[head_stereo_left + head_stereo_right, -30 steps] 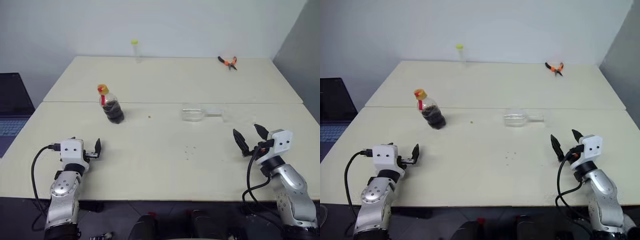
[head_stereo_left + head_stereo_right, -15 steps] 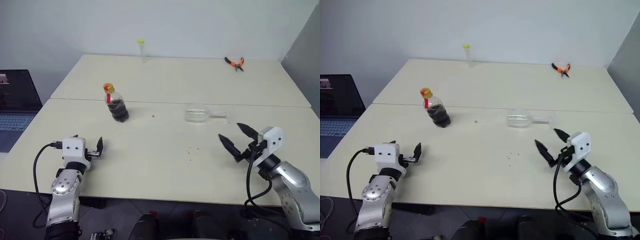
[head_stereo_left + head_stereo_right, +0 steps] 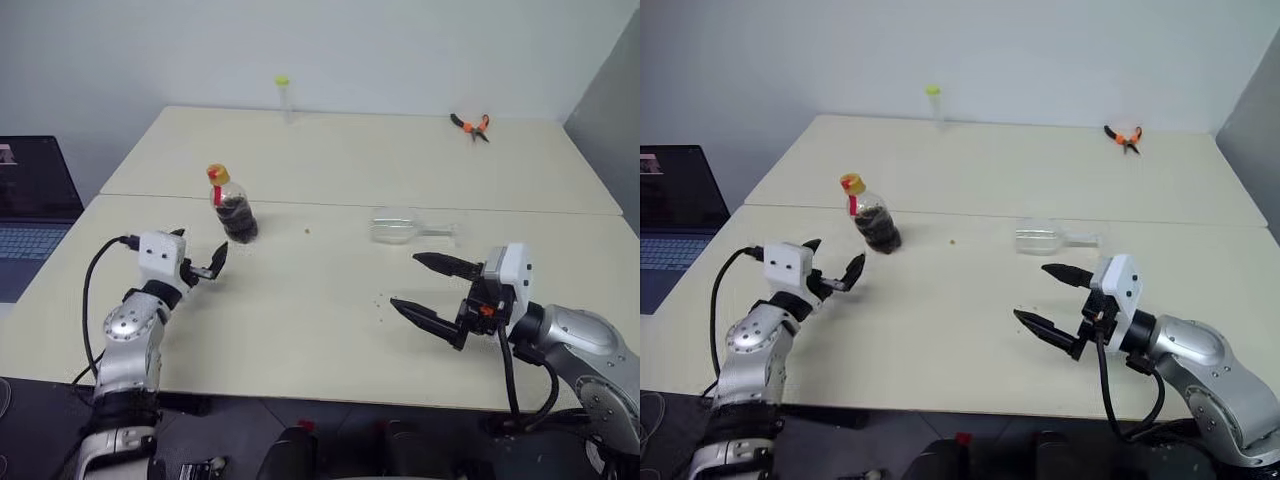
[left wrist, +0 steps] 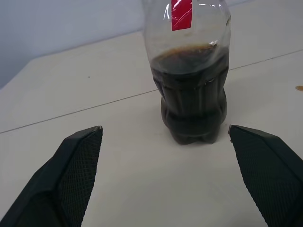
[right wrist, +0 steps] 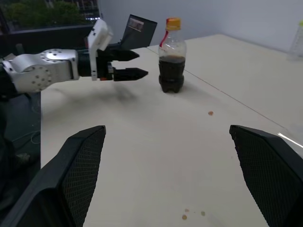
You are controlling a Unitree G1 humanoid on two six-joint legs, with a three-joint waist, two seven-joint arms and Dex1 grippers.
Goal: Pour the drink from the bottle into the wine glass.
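Left gripper (image 3: 203,269): fingers spread wide, holding nothing, raised just above the table (image 3: 330,330) and pointing toward the bottle (image 3: 233,207). In the left wrist view the bottle stands ahead of and between the two black fingers (image 4: 78,161), clear of both.

Right gripper (image 3: 432,293): fingers likewise wide apart and empty. It hovers over the near half of the table, pointing toward the robot's left across the tabletop. Its wrist view looks along the table at the bottle and at the left gripper beyond it.

Bottle: upright on the table's left half, just on the near side of the seam (image 3: 520,211) between the two tabletops. Yellow-orange cap (image 3: 217,174) in place, red band at the neck. The drink (image 4: 194,90) is dark brown, nearly black, and fills the lower part of the bottle; the upper part is clear.

Wine glass (image 3: 393,226): lying on its side near the seam, right of centre, bowl toward the bottle, stem and foot toward the robot's right. It is well apart from the bottle and beyond the right gripper. No liquid is visible in it.

Other items: a slim clear tube (image 3: 285,99) with yellow-green cap stands at the far edge. Orange-handled pliers (image 3: 469,125) lie at the far right. An open laptop (image 3: 30,200) sits off the table's left side. A few small crumbs (image 5: 194,213) dot the surface near the right gripper.
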